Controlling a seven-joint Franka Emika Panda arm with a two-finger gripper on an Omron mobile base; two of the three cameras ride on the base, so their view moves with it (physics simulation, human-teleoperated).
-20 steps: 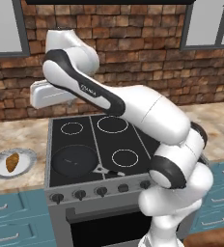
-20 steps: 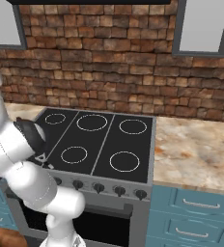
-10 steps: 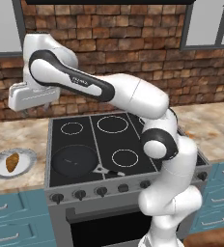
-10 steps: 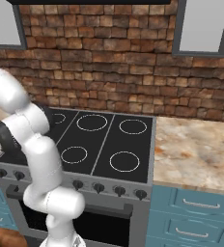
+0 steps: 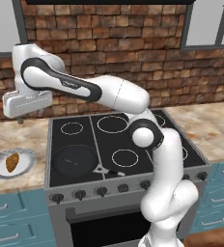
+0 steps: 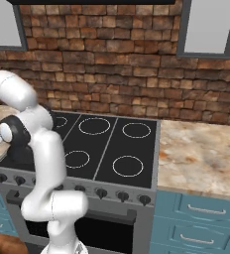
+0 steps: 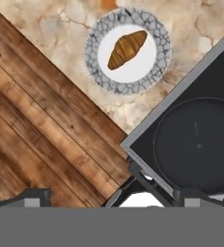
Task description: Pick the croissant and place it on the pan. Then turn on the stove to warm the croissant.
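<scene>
Claw: the gripper [image 7: 109, 198] has its two dark finger tips spread as wide as they go, one at the lower left and one at the lower right of the hand view; nothing sits between them and they touch nothing.
Hand: in the left base view the white hand [image 5: 27, 103] hangs high above the counter [image 5: 22, 132], left of the stove [image 5: 128, 140]; the fingers themselves are too small there to make out.
Croissant: the croissant [image 7: 127, 48] lies alone on a round white plate [image 7: 155, 65] with a grey mottled rim, well below the claw and apart from it; in the left base view the plate rests on the counter just left of the stove.
Pan: the pan [image 7: 198, 144] sits on the stove's front-left burner, near the plate, with nothing in it; its short handle [image 5: 103, 170] points toward the stove's front edge.
Stove: black glass top with white rings, a row of dark knobs [image 6: 101, 192] along the grey front, oven below.
Counter: mottled beige stone on both sides of the stove, over blue drawers [image 6: 201, 213].
Floor: brown wooden planks [image 7: 41, 135].
Room: a brick wall [image 6: 102, 64] behind the stove, with what look like windows at the upper corners.
</scene>
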